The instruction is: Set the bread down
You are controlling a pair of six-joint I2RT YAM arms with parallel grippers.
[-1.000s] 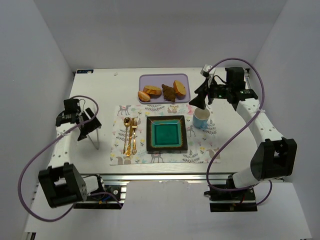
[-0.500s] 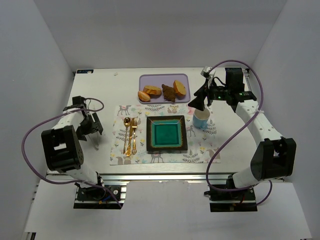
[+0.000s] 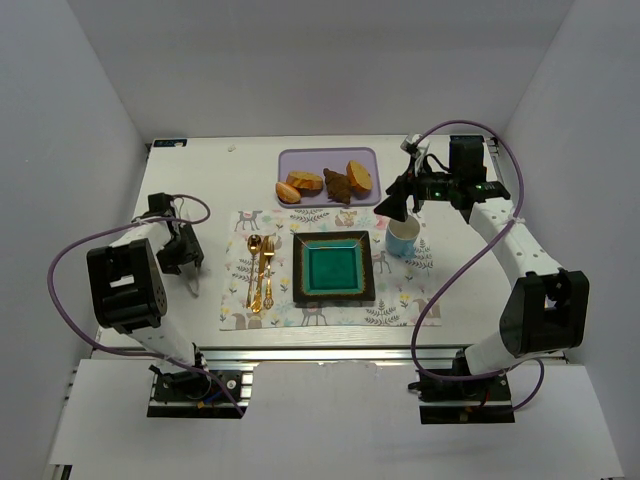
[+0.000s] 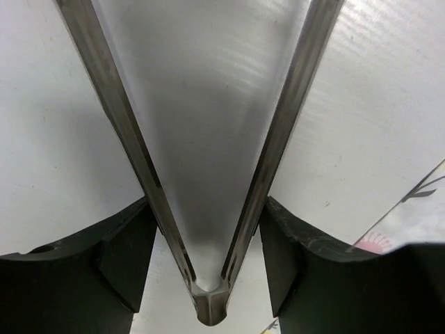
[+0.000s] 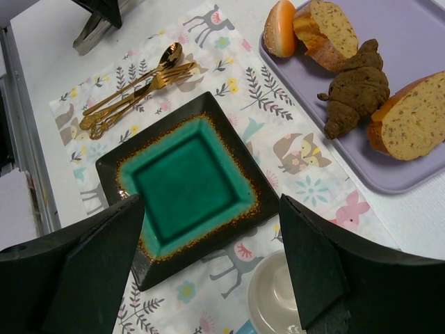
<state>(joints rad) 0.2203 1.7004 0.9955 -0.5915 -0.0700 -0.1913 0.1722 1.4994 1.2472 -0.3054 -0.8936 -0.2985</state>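
Fingers spread wide, the right gripper is hovering by the cup while the dark croissant is lying on the purple tray, touching the bread slices on either side. A careless grab is likely risking dragging a slice along. The left gripper is closing on metal tongs.

One purple tray on the worktop, with four baked pieces: one dark brown croissant-like bread, two orange-golden slices, one small golden roll. One patterned placemat, bearing one square green plate, one pale cup and three gold cutlery pieces: a spoon, a fork, a third too slim to name. One pair of metal tongs off the placemat's left side.
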